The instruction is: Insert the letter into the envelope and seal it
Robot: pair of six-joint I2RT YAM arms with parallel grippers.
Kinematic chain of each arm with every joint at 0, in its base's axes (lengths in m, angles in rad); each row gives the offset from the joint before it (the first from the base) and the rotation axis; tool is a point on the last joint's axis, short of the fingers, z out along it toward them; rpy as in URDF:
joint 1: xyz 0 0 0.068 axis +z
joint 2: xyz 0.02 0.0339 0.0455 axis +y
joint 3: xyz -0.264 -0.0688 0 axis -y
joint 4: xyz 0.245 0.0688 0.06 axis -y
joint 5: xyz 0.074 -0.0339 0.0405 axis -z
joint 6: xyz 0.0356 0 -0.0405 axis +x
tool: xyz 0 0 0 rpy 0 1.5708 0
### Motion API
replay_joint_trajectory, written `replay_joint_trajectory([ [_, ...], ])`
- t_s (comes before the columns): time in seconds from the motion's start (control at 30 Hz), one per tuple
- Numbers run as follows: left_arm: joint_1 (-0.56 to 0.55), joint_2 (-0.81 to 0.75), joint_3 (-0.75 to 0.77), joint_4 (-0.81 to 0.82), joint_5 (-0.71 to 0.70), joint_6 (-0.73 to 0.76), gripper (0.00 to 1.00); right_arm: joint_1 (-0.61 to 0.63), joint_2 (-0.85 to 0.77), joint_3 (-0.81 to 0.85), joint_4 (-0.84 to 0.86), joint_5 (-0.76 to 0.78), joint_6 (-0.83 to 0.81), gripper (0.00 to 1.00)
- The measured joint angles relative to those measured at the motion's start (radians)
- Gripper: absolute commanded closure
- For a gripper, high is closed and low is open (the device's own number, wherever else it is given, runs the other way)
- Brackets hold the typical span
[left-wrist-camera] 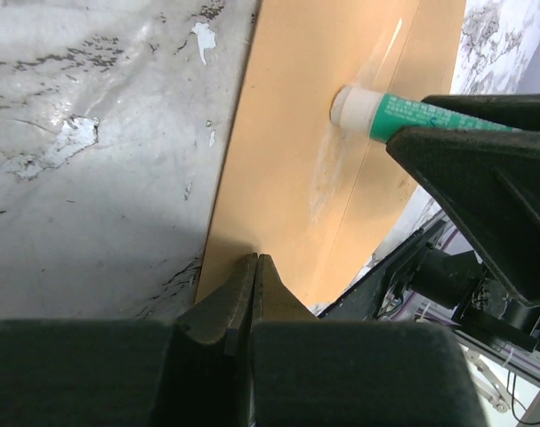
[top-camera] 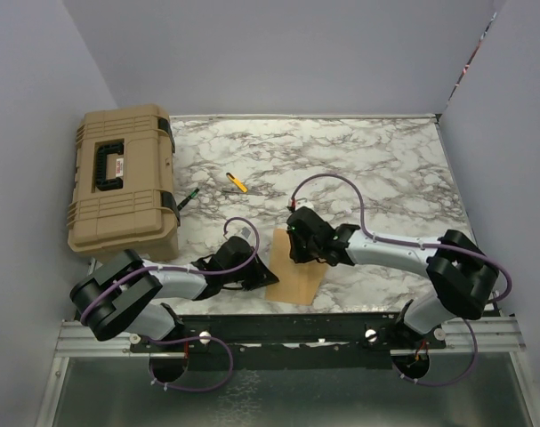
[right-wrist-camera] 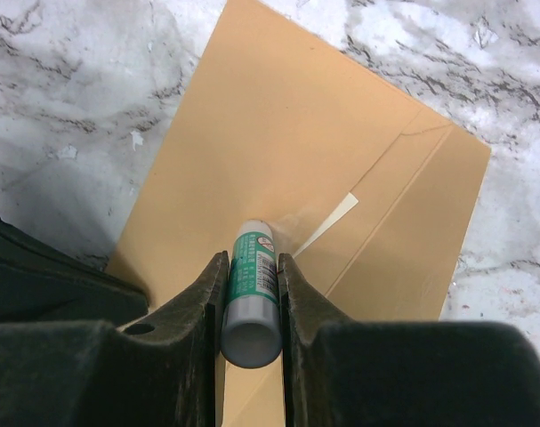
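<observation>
On the table (top-camera: pixel 385 169) near the arm bases the envelope (right-wrist-camera: pixel 278 133) lies flat, left gripper (left-wrist-camera: pixel 256 262) clenched empty and pressing its edge, likely to pin it, while right gripper (right-wrist-camera: pixel 250 259) clamps a glue stick (right-wrist-camera: pixel 253 285) tip-down by the flap seam, likely gluing to seal; only a thin white sliver, likely the letter, visible at the seam.

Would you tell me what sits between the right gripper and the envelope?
A glue stick: the right gripper clamps it, its tip against the envelope, as both wrist views show.
</observation>
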Motion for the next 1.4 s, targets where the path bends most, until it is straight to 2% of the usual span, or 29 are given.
replay_joint_trajectory([
  [0.2, 0.000, 0.004, 0.006, -0.008, 0.001, -0.001, 1.00, 0.016, -0.062, -0.051, -0.027, -0.056, -0.011, 0.99],
  [0.57, 0.000, 0.026, 0.025, -0.008, 0.002, -0.004, 1.00, 0.044, -0.069, -0.054, -0.072, -0.203, -0.064, 1.00],
  [0.83, 0.000, 0.023, 0.024, -0.010, 0.001, -0.002, 1.00, 0.045, -0.056, -0.034, -0.104, -0.162, -0.018, 0.99],
  [1.03, 0.000, 0.014, 0.020, -0.026, -0.001, 0.011, 1.00, -0.010, -0.051, -0.014, -0.134, -0.112, 0.014, 0.99],
  [1.4, 0.000, 0.005, 0.018, -0.035, -0.005, 0.021, 1.00, -0.049, 0.003, 0.046, -0.145, -0.083, -0.002, 0.99],
])
